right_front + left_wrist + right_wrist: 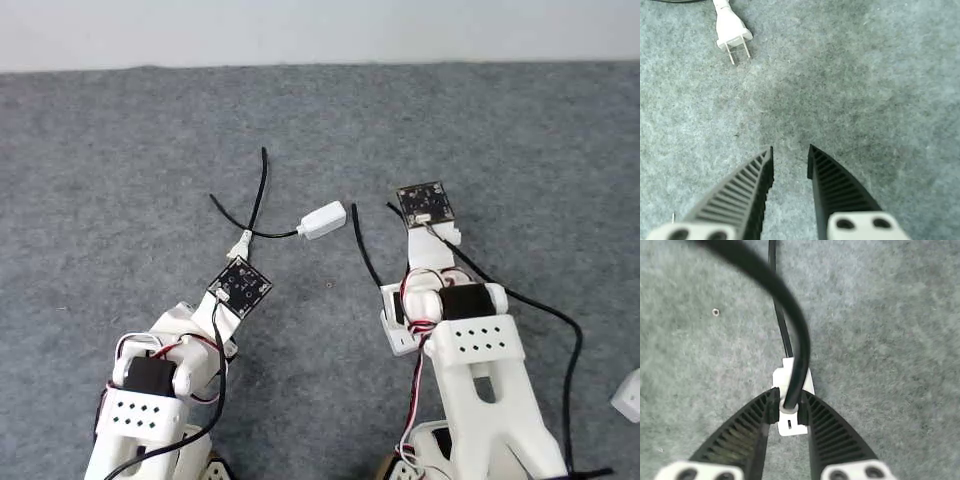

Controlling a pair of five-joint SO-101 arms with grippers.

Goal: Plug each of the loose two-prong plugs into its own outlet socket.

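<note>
A white two-prong plug on a black cord lies flat on the grey carpet, its prongs pointing back toward my left gripper. That gripper is open, hovers a short way off, and holds nothing. In the high view this plug sits just ahead of the left arm, and a white outlet socket on a black cord lies to its right. My right gripper is shut on a second white plug, which is held above the carpet. A thick black cord arcs over it.
Another white piece sits at the right edge of the carpet. Loose black cords run between the two arms. A black cable trails along the right arm. The carpet ends at the wall at the back.
</note>
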